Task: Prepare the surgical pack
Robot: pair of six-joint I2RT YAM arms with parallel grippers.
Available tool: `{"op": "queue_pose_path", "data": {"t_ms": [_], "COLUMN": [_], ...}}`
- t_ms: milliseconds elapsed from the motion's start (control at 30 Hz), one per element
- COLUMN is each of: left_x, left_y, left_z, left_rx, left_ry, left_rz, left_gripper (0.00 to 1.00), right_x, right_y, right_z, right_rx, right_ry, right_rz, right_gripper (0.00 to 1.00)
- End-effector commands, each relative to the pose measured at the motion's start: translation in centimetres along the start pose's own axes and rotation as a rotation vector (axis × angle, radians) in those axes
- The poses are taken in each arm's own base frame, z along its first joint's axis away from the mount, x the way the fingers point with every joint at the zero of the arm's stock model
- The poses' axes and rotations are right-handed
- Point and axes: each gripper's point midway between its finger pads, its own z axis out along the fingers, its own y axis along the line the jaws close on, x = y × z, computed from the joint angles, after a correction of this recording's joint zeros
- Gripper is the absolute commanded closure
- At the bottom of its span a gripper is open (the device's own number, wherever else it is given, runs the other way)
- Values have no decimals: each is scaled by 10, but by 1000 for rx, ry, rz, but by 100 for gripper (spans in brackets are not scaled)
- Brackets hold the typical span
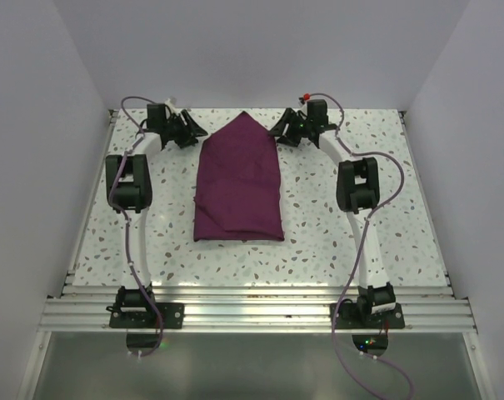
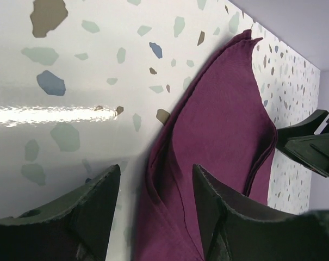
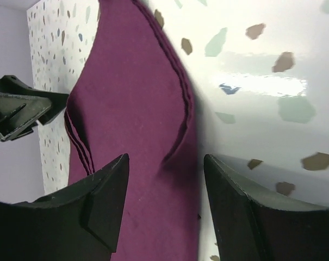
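surgical pack (image 1: 237, 187): purple folded bundle, far end pointed, flat on speckled table (image 1: 343, 242). left gripper (image 1: 198, 132), right gripper (image 1: 278, 132): flanking the point, jaws apart, grasping nothing.

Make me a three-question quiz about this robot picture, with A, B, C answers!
1. Where does the folded cloth lie?
A) the table's middle
B) its left edge
C) the floor

2. What colour is it?
A) green
B) dark purple
C) white

3. The left pincer and right pincer are:
A) both open
B) both shut
C) holding a cup

Answers:
1 A, speckled tabletop shows all around it.
2 B, every view shows purple.
3 A, their fingers stand apart.
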Motion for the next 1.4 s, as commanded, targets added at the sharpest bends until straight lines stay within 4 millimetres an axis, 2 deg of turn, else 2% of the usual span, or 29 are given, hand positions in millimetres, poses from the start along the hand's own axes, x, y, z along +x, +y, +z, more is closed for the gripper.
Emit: {"op": "queue_pose_path", "data": {"t_ms": [0, 200, 367, 400, 433, 567, 600, 633, 700, 900, 967, 1033, 1067, 1100, 1133, 1167, 1233, 1300, 1367], "left_x": [16, 36, 42, 47, 43, 47, 50, 60, 66, 74, 76, 73, 72, 66, 59, 51, 26, 16, 5], "left_y": [12, 20, 15, 20, 14, 13, 15, 5, 8, 9, 3, 1, 1, -2, -2, -6, -24, -38, -57], "left_z": [10, 11, 14, 15, 16, 17, 16, 21, 19, 20, 21, 24, 24, 24, 23, 21, 14, 10, 0], "left_rx": [-38, -55, -14, -19, -3, 10, 6, 16, -1, -14, 17, 42, 45, 58, 67, 75, 115, 143, 180], "left_ry": [37, 105, 139, 159, 159, 187, 202, 224, 246, 272, 283, 279, 276, 262, 245, 225, 155, 132, 117], "left_rz": [11, -10, -29, -45, -39, -41, -50, -38, -46, -31, -31, -47, -52, -62, -66, -68, -49, -64, -54], "left_gripper": [40, 43, 49, 49, 50, 50, 50, 50, 50, 50, 55, 66, 79, 84, 88, 95, 100, 100, 100], "right_x": [34, 35, 29, 29, 28, 28, 28, 30, 30, 30, 30, 29, 29, 27, 28, 23, 17, 11, 3], "right_y": [-13, -17, -8, -8, -8, -6, -6, -6, -8, -7, -9, -8, -6, -3, -1, 8, 23, 36, 56], "right_z": [19, 21, 24, 25, 25, 24, 24, 24, 24, 23, 23, 24, 25, 25, 25, 25, 23, 18, 6], "right_rx": [43, 64, 38, 37, 34, 32, 31, 32, 40, 43, 43, 33, 26, 20, 4, -21, -72, -105, -140], "right_ry": [76, 69, 61, 60, 61, 61, 62, 65, 63, 64, 62, 62, 62, 59, 66, 55, 51, 51, 45], "right_rz": [-4, 7, 19, 20, 21, 21, 20, 19, 18, 18, 21, 30, 31, 41, 48, 55, 74, 79, 80], "right_gripper": [39, 47, 55, 56, 56, 57, 57, 57, 57, 57, 57, 61, 65, 70, 80, 86, 95, 100, 100]}}
